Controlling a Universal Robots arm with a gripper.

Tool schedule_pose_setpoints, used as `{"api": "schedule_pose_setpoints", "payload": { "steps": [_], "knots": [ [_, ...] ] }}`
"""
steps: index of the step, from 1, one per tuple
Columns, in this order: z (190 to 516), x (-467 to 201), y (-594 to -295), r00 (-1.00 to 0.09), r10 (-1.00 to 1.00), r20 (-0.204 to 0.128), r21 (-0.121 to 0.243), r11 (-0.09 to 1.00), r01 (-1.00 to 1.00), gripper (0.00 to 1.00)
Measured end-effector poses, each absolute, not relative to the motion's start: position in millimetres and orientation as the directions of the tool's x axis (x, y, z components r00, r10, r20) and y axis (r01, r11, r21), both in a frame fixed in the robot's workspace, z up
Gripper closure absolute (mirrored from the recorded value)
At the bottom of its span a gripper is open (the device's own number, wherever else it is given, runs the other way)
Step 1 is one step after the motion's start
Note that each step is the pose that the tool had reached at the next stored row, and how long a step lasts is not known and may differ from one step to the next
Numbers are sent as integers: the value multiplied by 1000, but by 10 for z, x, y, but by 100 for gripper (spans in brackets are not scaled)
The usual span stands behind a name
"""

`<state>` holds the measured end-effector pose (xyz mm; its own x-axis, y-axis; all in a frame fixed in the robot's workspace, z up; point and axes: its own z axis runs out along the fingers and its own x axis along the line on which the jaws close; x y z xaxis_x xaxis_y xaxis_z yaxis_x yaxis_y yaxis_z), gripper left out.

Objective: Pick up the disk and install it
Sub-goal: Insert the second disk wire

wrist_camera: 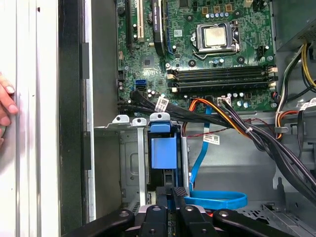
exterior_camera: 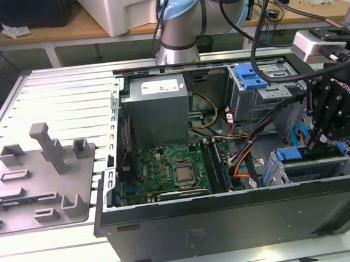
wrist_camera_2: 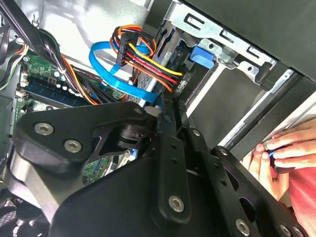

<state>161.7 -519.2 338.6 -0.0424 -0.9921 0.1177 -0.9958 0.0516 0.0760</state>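
Exterior view, from its left to its right.

- A grey fixture plate [exterior_camera: 38,180] with upright blocks lies on the slatted bench [exterior_camera: 55,92].
- An open computer case [exterior_camera: 232,224] lies on its side just beside the plate.
- Inside the case, a grey power supply [exterior_camera: 157,108] sits at the far wall.
- The green motherboard [exterior_camera: 160,169] lies nearer the camera, with the processor [exterior_camera: 184,174] at its middle.
- Orange, yellow and black wires [exterior_camera: 241,156] run from the board towards the drive bays.
- A blue bracket [exterior_camera: 250,75] sits on the far drive cage.
- The disk [exterior_camera: 293,154] sits in the near drive bay [exterior_camera: 277,174], with its blue carrier end showing.
- The hand [exterior_camera: 315,140] hangs to the right of that end.

First wrist view.

- The disk [wrist_camera: 163,150] stands in its slot between the bay's metal rails.
- The hand [wrist_camera: 177,193] has its fingers drawn together, tips at the disk's end. I cannot tell whether they pinch it.
- A flat blue cable [wrist_camera: 217,200] loops just beside the hand.
- A person's fingers [wrist_camera: 6,101] rest outside the case wall.

Second wrist view.

- The hand [wrist_camera_2: 165,106] points into the bay, beside the blue cable [wrist_camera_2: 111,79].
- The person's fingers [wrist_camera_2: 284,148] are clear of the case edge.
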Motion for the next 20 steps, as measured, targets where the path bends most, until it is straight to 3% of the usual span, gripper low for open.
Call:
{"api": "schedule_pose_setpoints", "payload": {
  "steps": [2, 3, 20],
  "knots": [
    [3386, 1617, -5192, -42, -992, 118, 76, 52, -996, 82],
    [3386, 1617, -5192, -42, -992, 118, 76, 52, -996, 76],
    [3908, 1617, -5116, -42, -992, 118, 76, 52, -996, 76]
  ]
}}
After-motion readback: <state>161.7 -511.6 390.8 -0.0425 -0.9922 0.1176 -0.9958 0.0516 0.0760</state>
